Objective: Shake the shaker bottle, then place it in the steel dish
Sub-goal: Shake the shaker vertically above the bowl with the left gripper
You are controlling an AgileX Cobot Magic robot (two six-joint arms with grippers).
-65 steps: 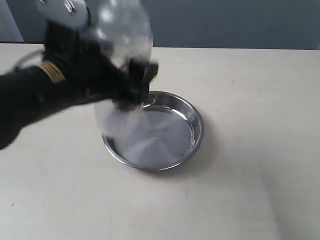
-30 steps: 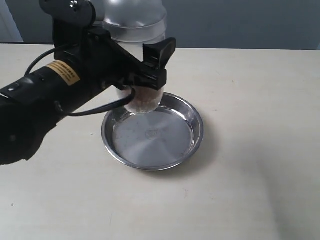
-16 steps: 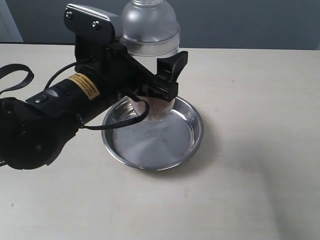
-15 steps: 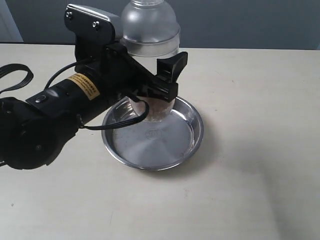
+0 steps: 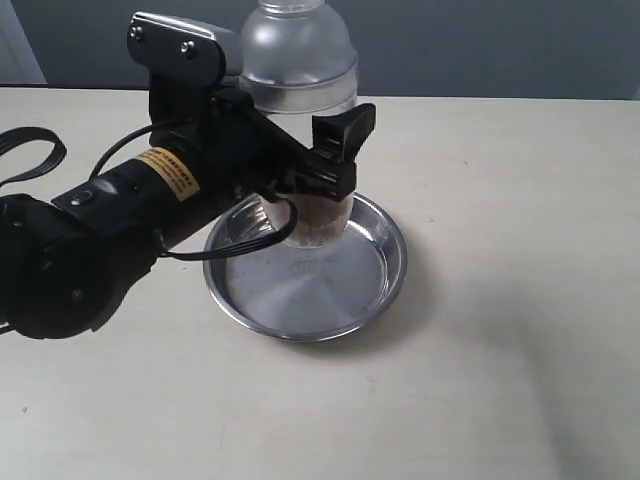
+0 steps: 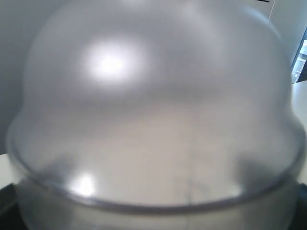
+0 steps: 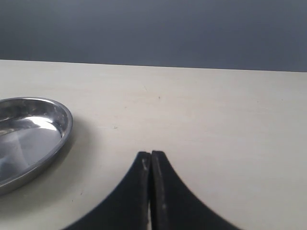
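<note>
Left gripper (image 5: 305, 165) clamped on the upright shaker bottle (image 5: 300, 60), whose base is over the steel dish (image 5: 385, 290) in view; contact unclear. Only the right wrist view shows the right gripper (image 7: 151, 191): jaws together, beside the dish.

Top of bottle (image 5: 300, 60) cut off at ext. view's edge, its mid hidden by left gripper (image 5: 305, 165); left wrist view all blurred dome; dish (image 7: 29, 139) cropped in right wrist view.

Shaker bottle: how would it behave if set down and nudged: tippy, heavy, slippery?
The shaker bottle looks tall with a narrow base, so probably tippy, though its granules sit low. Mostly empty clear plastic, so likely light. It may skid on the smooth steel dish.
</note>
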